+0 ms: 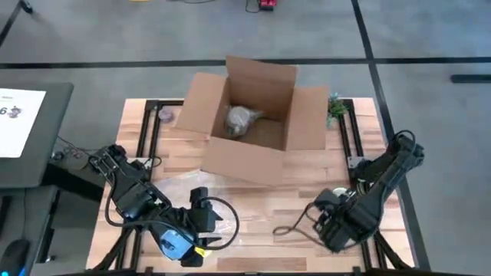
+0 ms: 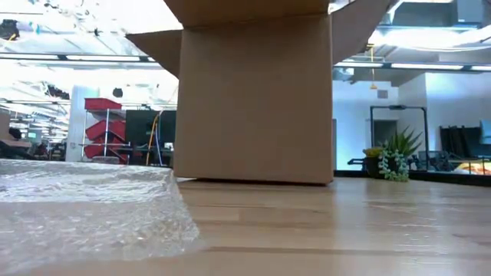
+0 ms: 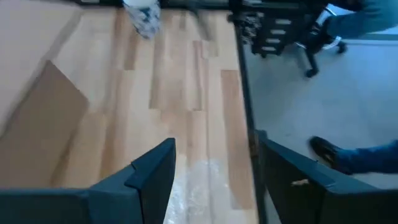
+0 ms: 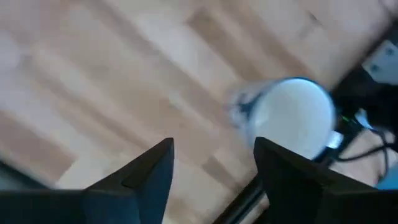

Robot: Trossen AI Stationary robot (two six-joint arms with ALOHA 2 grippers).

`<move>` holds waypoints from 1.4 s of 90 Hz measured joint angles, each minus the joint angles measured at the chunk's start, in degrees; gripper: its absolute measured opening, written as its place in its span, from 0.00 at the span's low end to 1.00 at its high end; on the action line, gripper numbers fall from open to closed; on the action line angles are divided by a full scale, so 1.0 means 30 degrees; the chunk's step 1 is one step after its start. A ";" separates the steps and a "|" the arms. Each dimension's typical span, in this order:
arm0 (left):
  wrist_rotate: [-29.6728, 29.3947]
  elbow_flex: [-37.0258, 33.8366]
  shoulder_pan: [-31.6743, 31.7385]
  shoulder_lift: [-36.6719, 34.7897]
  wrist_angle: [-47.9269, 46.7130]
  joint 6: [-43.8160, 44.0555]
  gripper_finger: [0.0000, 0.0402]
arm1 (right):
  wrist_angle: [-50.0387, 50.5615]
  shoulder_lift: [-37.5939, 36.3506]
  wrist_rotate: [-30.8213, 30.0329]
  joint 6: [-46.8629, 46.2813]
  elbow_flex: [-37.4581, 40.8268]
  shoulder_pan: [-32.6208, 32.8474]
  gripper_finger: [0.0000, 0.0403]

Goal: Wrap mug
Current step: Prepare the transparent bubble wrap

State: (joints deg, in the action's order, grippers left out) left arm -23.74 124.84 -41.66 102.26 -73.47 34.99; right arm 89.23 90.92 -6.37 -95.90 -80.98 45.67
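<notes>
Judging by the layout, the mug was still to be wrapped: a bubble-wrapped bundle point(image 1: 242, 120), not the mug, lay inside the open cardboard box point(image 1: 253, 157) at the tabletop's point(image 1: 299, 203) far middle. Spare bubble wrap point(image 1: 184, 192) lay near the left tool point(image 1: 196, 247), whose fingers stood apart, empty. The right tool point(image 1: 328, 230), also spread and empty, hovered near the front right edge.

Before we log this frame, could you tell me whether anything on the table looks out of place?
Nothing is spilled or damaged. One oddity: a wrapped bundle already lies inside the open cardboard box, while bubble wrap is spread at the left gripper.
</notes>
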 joint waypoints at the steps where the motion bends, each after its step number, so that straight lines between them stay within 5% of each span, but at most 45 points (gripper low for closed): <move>1: 0.0079 0.0000 -0.0026 0.0000 0.0004 0.0066 0.52 | -0.0099 -0.0095 0.0082 -0.0008 0.0274 -0.0064 0.54; 39: 0.0100 0.0000 -0.1676 0.0000 -0.0039 0.3237 0.52 | -0.6255 -0.2465 0.2192 0.1494 0.8209 -0.2107 0.48; 61: 0.0109 -0.0186 -0.2330 0.0000 -0.1520 0.5914 0.52 | -0.8826 -0.2391 0.2520 0.2191 0.9140 -0.2212 0.17; 68: 0.0646 -0.0789 -0.2569 -0.0007 -0.2471 0.7463 0.51 | -0.9437 -0.2382 0.2509 0.2173 0.8917 -0.1991 0.05; 82: 0.1747 -0.3694 -0.2999 -0.0007 -0.2372 0.9078 0.42 | -1.0074 -0.2369 0.2127 0.1319 0.7406 -0.1200 0.03; 104: 0.4710 -1.0170 -0.2866 -0.0015 0.2377 0.8172 0.23 | -1.2318 -0.1218 -0.1861 -0.0514 0.4033 0.0705 0.01; 126: 0.4418 -1.4896 -0.2595 -0.0546 0.7105 0.6615 0.20 | -1.2641 0.2732 -0.1845 -0.0867 0.0100 0.1471 0.01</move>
State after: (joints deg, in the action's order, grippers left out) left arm -10.49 80.15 -49.45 100.62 -52.15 54.83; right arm 51.31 99.12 -11.90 -98.50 -80.68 50.08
